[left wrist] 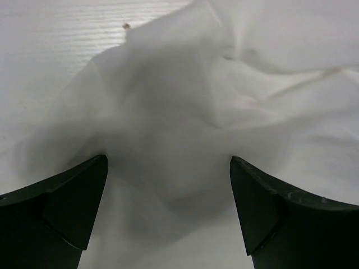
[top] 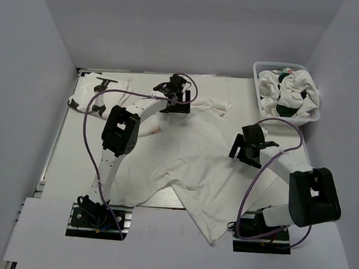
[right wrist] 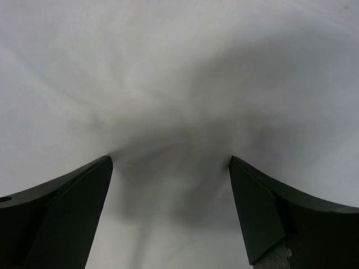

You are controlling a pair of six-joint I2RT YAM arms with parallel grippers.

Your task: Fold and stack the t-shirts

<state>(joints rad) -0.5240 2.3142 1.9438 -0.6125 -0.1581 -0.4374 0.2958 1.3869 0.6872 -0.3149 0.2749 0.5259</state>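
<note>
A white t-shirt (top: 190, 154) lies spread and rumpled across the table, a small red print (top: 157, 130) showing near the left arm. One corner hangs over the near edge. My left gripper (top: 172, 94) is open at the shirt's far edge, its fingers pressed down on white cloth (left wrist: 168, 140). My right gripper (top: 247, 146) is open at the shirt's right side, its fingers also down on the cloth (right wrist: 168, 112). Neither holds any fabric between the fingers.
A white lattice basket (top: 260, 71) at the back right holds several crumpled white t-shirts (top: 290, 92) with dark green prints. A white cloth with black prints lies at the table's far left. White walls enclose the table on three sides.
</note>
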